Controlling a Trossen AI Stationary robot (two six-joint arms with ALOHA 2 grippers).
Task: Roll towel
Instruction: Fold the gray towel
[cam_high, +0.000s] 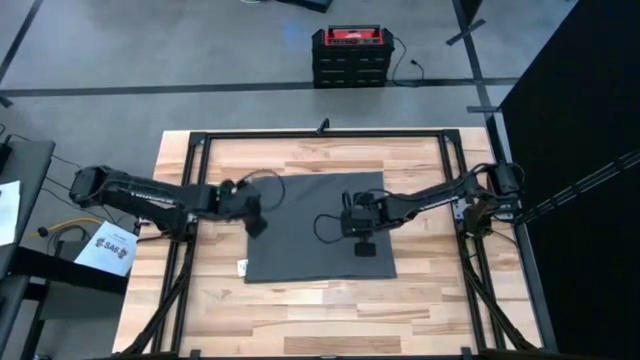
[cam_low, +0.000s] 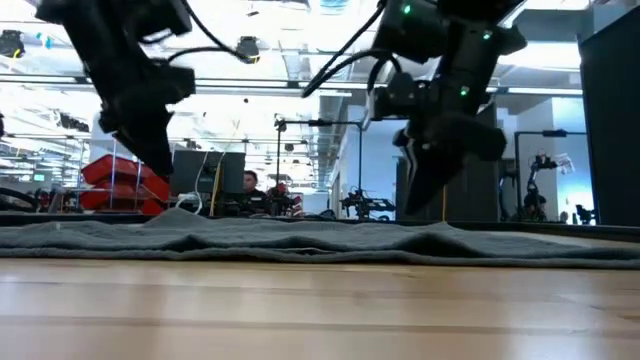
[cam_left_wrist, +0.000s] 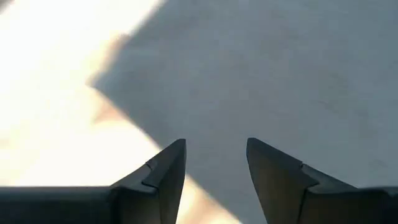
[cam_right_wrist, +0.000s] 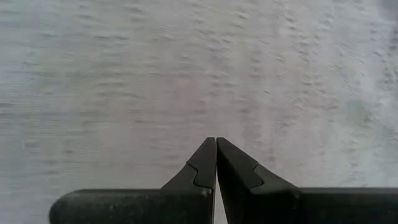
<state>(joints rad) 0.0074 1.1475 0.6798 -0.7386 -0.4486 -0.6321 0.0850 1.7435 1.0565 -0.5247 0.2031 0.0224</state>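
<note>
We see the towel (cam_high: 315, 228) lying flat and spread in the middle of the wooden bench (cam_high: 300, 320), its small white tag (cam_high: 242, 267) at the left edge near the front corner. The left arm reaches in from the left side, stretched almost level across the bench, with its gripper (cam_high: 255, 226) tipped down at the towel's left edge; in its wrist view the fingers (cam_left_wrist: 165, 177) stand apart, over the border between cloth and wood. The right arm comes in from the right, bent at the elbow, its gripper (cam_high: 365, 248) pointing down over the towel's right-hand half. Its fingers (cam_right_wrist: 205, 165) are pressed together with nothing between them, grey cloth filling the view beyond. In the low view both grippers hang just above the towel.
</note>
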